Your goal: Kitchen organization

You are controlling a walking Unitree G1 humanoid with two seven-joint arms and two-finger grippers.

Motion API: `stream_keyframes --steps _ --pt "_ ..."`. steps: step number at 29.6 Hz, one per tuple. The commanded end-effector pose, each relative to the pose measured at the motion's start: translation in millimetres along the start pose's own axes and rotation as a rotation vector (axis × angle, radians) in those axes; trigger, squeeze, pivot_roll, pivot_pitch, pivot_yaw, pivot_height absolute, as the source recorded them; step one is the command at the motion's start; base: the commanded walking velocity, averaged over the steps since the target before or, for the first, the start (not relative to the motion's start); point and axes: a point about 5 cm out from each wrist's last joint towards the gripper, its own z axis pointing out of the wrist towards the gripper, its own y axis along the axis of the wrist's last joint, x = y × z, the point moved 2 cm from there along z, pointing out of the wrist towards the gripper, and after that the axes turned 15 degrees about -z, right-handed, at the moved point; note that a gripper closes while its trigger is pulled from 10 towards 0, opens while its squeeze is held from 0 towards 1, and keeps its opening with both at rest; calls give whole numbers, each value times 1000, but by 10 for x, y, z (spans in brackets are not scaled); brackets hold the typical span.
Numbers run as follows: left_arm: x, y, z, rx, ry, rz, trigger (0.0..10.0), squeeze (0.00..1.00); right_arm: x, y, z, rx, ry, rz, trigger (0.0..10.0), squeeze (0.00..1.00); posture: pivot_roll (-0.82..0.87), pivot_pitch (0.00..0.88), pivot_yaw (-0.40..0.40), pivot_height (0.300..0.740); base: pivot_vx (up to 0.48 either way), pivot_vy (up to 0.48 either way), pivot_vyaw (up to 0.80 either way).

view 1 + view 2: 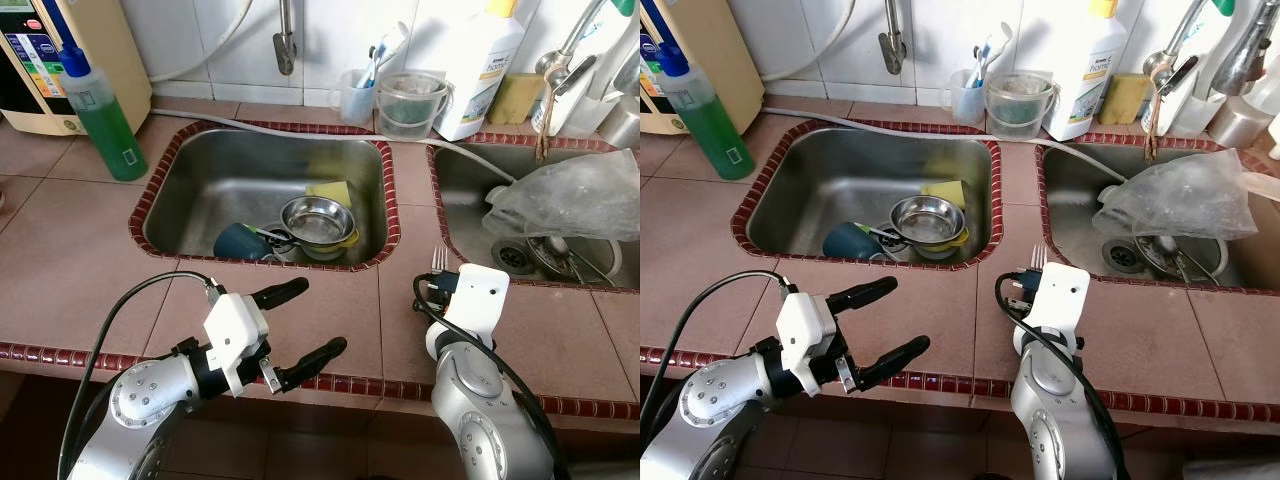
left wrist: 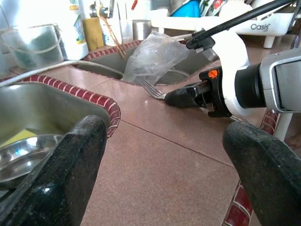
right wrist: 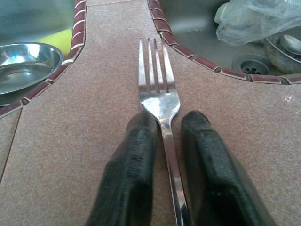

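A steel fork (image 3: 153, 66) lies low over the brown tile strip between the two sinks, tines pointing toward the wall. My right gripper (image 3: 167, 127) is slightly open around the fork's handle, one black finger on each side; from the head the tines (image 1: 438, 260) poke out past the white wrist (image 1: 478, 295). My left gripper (image 1: 320, 317) is open above the counter's front edge, in front of the left sink (image 1: 180, 170), with nothing between its fingers. That sink holds a steel bowl (image 1: 317, 220), a blue cup (image 1: 240, 242) and a yellow sponge (image 1: 330, 190).
A crumpled clear plastic bag (image 1: 570, 195) lies over dishes in the right sink. A green soap bottle (image 1: 105, 115) and a water purifier (image 1: 40, 60) stand at back left. A clear tub (image 1: 410, 100) and a white detergent bottle (image 1: 480, 65) stand by the wall.
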Motion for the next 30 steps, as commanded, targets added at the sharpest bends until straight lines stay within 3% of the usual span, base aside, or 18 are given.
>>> stream_keyframes --steps 1,30 --pt "0 -4 -6 8 -6 10 10000 0 443 -214 -123 141 136 119 0 0 -90 139 18 740 0 0 0" --pt "22 7 42 -3 -10 14 10000 0 389 -108 -63 69 137 110 0 0 -99 141 21 740 0 0 0"
